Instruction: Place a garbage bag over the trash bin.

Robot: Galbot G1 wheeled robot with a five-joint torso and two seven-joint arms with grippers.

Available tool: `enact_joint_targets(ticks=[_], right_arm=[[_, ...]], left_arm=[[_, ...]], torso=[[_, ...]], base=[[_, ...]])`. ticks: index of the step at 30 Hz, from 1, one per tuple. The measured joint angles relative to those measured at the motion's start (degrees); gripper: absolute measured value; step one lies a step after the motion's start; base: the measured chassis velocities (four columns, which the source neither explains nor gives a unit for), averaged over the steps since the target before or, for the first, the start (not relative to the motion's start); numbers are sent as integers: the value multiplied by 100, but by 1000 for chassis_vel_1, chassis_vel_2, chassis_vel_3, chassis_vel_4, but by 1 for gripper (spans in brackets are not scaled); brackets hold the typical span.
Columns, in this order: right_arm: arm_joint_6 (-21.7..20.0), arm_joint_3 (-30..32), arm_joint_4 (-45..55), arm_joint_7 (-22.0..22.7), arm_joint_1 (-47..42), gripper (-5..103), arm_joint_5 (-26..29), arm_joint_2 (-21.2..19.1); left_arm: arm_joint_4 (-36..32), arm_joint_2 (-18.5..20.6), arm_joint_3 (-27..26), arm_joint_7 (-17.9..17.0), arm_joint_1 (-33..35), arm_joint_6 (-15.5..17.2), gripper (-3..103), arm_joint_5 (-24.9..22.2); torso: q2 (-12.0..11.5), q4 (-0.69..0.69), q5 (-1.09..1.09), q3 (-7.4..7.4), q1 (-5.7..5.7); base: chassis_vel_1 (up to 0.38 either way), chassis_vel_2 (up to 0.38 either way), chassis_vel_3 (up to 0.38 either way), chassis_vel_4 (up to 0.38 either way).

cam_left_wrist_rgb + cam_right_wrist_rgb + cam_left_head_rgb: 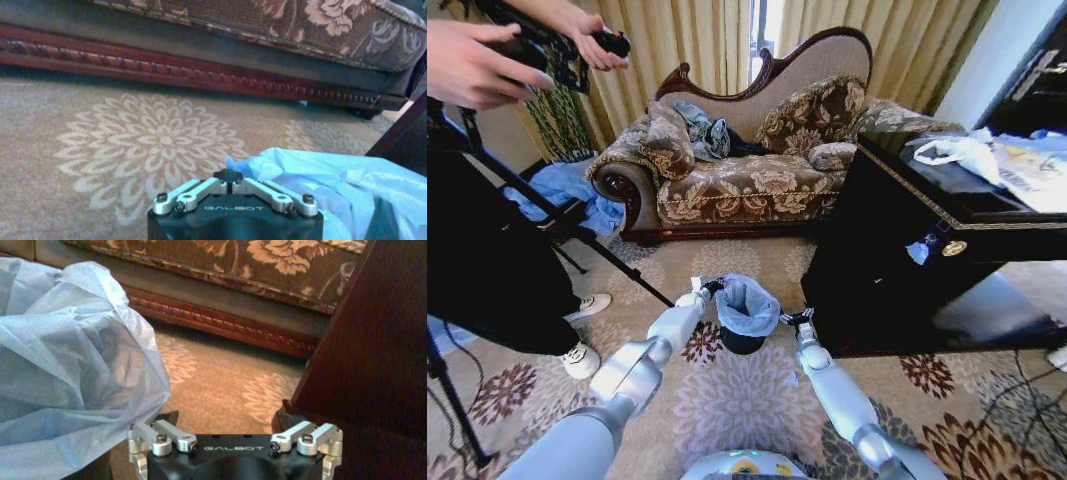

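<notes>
Bag [746, 303] plastic is seen draped over the mouth of the bin [742, 342], which stands on the patterned carpet [737, 400] between the two grippers. The left gripper [704, 288] is held at the bag's left edge; in the left wrist view its fingers [229, 176] are closed together, with the bag [333, 185] lying just beside them, and whether any film is pinched cannot be told. The right gripper [795, 320] is held at the bag's right edge; in the right wrist view its fingers [167, 419] are spread apart, the bag [73, 365] bulging just beside one finger and a dark table [373, 350] just beside the other. Beyond the fingers a sofa [747, 150] is seen.
</notes>
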Motion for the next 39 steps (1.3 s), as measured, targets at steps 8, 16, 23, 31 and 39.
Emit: enact_joint_targets(ticks=[8,16,23,31,39], right_arm=[[-286,-31,924,-77,-384,100,216,-563],[-317,-159,1759,-491,-642,100,406,-1189],[-424,-379,2011,-902,-722,100,443,-1479],[-688,-788,2005,-1097,-560,100,722,-1581],[-805,-1035,1915,-1142,-330,100,863,-1556]], left_arm=[[-192,163,114,27,-54,99,0,-153],[-268,144,231,50,-58,108,0,-223],[-412,186,335,81,-39,118,0,-282],[-478,173,380,114,-48,119,0,-303],[-554,186,428,131,-28,114,0,-344]], torso=[[0,0,1,0,0],[0,-1,0,0,0],[0,1,1,0,0],[0,0,0,0,0],[0,1,0,0,0]], base=[[0,0,0,0],[0,0,0,0],[0,0,0,0],[0,0,0,0],[0,0,0,0]])
